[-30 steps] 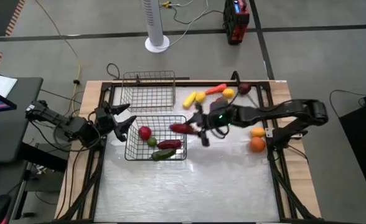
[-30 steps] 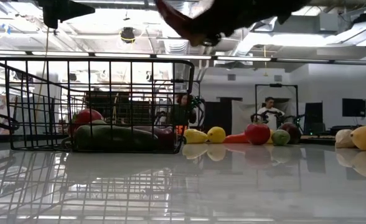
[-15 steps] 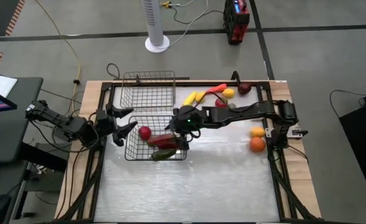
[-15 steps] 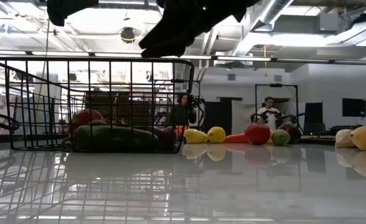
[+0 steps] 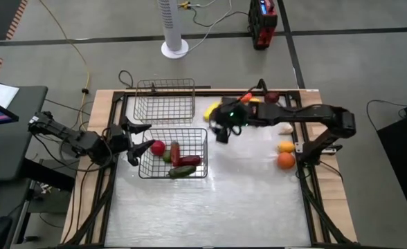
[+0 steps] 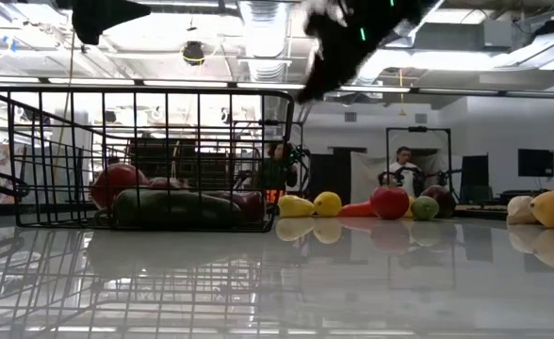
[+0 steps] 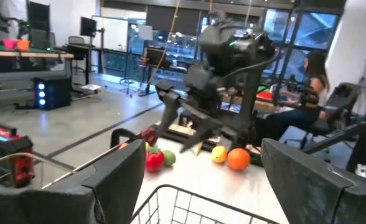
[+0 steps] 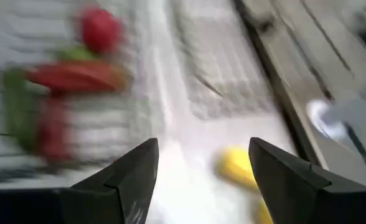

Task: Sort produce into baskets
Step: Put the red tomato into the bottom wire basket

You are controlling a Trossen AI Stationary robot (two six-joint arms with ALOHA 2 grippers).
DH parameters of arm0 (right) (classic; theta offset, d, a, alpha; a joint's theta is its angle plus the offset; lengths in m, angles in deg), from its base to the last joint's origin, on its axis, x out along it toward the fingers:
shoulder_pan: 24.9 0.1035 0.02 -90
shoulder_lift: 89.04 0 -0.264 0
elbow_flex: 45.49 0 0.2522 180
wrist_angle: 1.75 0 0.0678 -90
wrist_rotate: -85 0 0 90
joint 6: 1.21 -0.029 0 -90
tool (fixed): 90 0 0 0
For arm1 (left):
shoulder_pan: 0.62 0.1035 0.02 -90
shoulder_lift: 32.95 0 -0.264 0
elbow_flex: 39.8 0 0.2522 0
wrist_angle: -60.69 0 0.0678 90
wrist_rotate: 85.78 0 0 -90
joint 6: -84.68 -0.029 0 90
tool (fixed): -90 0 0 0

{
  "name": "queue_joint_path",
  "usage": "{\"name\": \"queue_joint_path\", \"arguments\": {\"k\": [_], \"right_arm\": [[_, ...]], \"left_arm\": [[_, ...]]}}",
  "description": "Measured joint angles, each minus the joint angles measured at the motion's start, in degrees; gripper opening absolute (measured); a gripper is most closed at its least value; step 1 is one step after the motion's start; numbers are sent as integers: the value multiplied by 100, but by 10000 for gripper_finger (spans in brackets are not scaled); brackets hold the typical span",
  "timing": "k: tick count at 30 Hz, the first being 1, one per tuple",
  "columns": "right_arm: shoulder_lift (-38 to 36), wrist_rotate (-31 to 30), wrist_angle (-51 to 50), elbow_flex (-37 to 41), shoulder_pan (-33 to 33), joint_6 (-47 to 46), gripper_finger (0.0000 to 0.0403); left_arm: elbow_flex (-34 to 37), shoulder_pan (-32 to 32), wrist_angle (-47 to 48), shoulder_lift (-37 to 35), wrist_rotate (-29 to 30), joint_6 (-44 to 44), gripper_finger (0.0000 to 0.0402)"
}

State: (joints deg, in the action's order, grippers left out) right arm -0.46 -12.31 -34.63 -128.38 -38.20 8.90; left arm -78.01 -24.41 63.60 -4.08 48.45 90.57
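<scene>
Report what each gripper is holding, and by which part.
Nothing is held. The right gripper is open and empty above the table; the left gripper waits open by the dark basket.

Even overhead lighting, glossy tabletop, motion blur at my right wrist.

From above, my working area is evenly lit with only soft, short shadows. The tabletop shines: at table height it mirrors the dark basket and the row of produce in pale reflections. Ceiling lights glare behind my right arm, which reads as a smeared black silhouette. My right wrist view is heavily streaked; the red and green produce and a yellow piece are mere blobs. My left wrist view is sharper, though my near fingers are soft and the windows beyond are bright.
</scene>
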Motion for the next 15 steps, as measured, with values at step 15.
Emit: {"name": "queue_joint_path", "arguments": {"k": [15], "right_arm": [[120,-140,-1204,853,-1811,223,352]], "left_arm": [[0,0,104,-3,464,-191,304]]}}
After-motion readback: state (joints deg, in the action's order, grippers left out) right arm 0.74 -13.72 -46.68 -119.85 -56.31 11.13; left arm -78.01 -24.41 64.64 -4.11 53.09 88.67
